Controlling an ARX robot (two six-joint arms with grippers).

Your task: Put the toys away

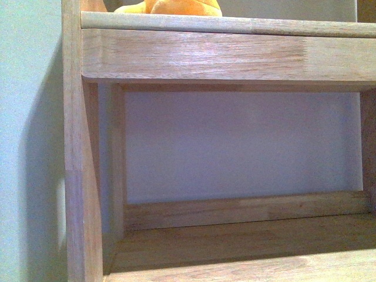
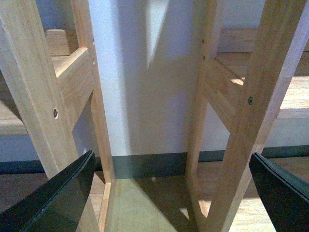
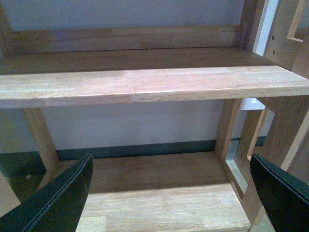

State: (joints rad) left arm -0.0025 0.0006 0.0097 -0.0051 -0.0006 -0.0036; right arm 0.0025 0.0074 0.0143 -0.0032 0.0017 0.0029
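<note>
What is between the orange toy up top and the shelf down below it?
In the front view, the orange plush toy sits on the upper shelf. Under that board there is only open space and the pale back wall, down to the lower shelf.

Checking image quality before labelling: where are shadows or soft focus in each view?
Front view: soft overall, plush toy cropped at the top, shelf shading the bay below. Left wrist view: slanted shadows on the wall. Right wrist view: sharper, lower board partly shaded.
</note>
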